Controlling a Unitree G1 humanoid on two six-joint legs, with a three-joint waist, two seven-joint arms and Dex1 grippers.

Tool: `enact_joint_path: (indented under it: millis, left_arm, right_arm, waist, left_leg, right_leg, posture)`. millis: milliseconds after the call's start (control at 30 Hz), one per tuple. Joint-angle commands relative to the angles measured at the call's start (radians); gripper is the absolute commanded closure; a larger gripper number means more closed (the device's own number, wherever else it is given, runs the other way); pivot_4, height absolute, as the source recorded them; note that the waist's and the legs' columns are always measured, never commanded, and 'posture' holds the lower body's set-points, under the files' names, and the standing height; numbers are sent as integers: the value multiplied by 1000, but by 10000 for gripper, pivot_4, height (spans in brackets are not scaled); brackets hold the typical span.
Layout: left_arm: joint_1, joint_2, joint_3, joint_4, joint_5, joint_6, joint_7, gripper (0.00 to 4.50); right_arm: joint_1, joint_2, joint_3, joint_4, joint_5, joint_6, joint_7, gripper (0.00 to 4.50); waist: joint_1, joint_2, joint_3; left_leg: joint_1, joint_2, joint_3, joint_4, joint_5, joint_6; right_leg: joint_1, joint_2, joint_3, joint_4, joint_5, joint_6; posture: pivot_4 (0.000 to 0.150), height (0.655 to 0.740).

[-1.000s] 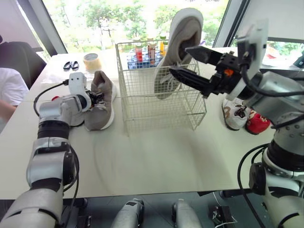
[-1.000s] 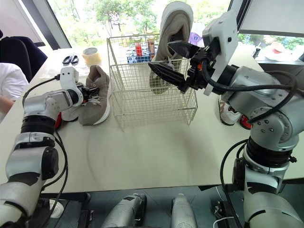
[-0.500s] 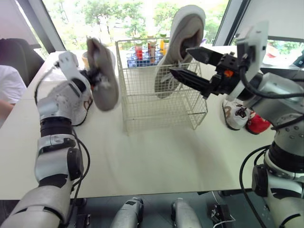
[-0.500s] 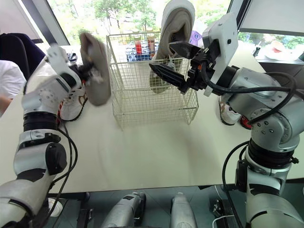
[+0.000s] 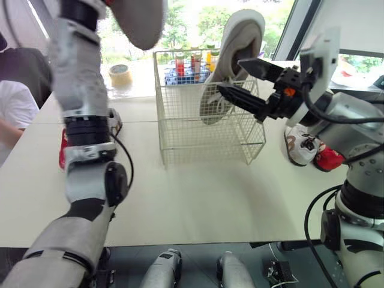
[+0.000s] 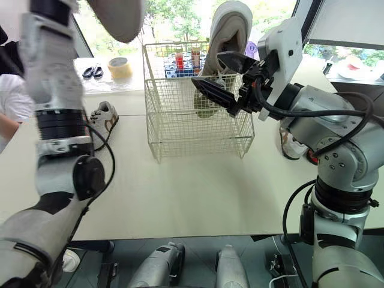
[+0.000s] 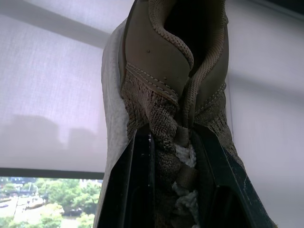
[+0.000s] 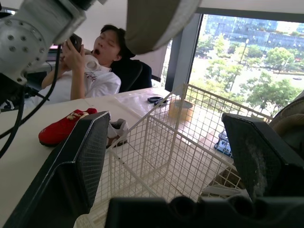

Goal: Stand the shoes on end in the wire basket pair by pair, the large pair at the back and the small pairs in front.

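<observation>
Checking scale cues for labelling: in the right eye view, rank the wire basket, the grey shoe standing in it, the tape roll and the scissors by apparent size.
1. wire basket
2. grey shoe
3. tape roll
4. scissors, barely smaller; both lie far back, so true size is unsure.

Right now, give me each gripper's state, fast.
Left gripper: shut on the taupe sneaker, held high.
Right gripper: open, holding nothing, by the wire basket.

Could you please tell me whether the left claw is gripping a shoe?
Yes, the left claw has its two fingers clamped on the laced tongue of the tan shoe.
</observation>
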Motion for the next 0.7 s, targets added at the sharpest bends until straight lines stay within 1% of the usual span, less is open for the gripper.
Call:
enact_joint_path:
  millis: [33, 100, 200, 333, 367, 500, 600, 700]
  left_arm:
    - [-56, -56, -25, 137, 89, -288, 51, 40401]
    - [-75, -93, -39, 254, 133, -446, 71, 40401]
    - [-103, -117, -59, 421, 196, -630, 103, 40401]
    - [-114, -125, -93, 580, 299, -796, 199, 40401]
    - [-109, -124, -111, 606, 344, -831, 241, 40401]
    - [-82, -120, -177, 673, 492, -906, 401, 40401]
    - [-62, -116, -217, 705, 569, -912, 500, 40401]
    - [-41, -109, -245, 728, 607, -903, 554, 40401]
  right_arm:
    - [5, -9, -20, -44, 18, -19, -23, 4181]
    - [11, -9, -19, -54, 23, -18, -35, 4181]
    - [16, -11, -18, -65, 31, -18, -51, 4181]
    - [15, -9, -16, -76, 41, -16, -73, 4181]
    - [15, -9, -15, -78, 43, -16, -78, 4181]
    - [13, -10, -11, -87, 52, -14, -97, 4181]
    - [12, -13, -11, -92, 60, -11, -106, 4181]
    - [13, -18, -9, -95, 66, -11, -113, 4181]
  waist:
    - [3, 0, 0]
    - [0, 0, 0]
    - [-4, -1, 0]
    - [-11, -1, 0]
    - [-11, -1, 0]
    - [-12, -1, 0]
    - [-12, -1, 0]
    - [-11, 0, 0]
  left_leg:
    - [0, 0, 0, 0, 0, 1]
    - [-1, 0, 0, 0, 0, 0]
    - [-2, 0, 1, 0, 0, 0]
    - [-2, 0, 1, 0, -1, 1]
    - [-2, 0, 1, 0, -2, 3]
    - [-2, 0, 1, 0, -2, 3]
    - [-2, -1, 1, 1, -2, 3]
    - [-1, -1, 1, 1, -2, 3]
  right_leg:
    - [0, 0, 0, 0, 0, 0]
    - [-1, 0, 1, 0, 0, 0]
    - [-2, 0, 1, -1, 0, 0]
    - [-2, -1, 1, -1, 0, 0]
    - [-2, -1, 1, -1, 0, 0]
    - [-2, 0, 1, -1, 0, 1]
    - [-2, 0, 1, 0, 0, 1]
    - [-1, 0, 1, 0, 0, 1]
  posture:
    - [1500, 7400]
    - [1500, 7400]
    - [1500, 7400]
    - [1500, 7400]
    - [1500, 7400]
    - [1500, 7400]
    - [1500, 7400]
    - [1500, 7400]
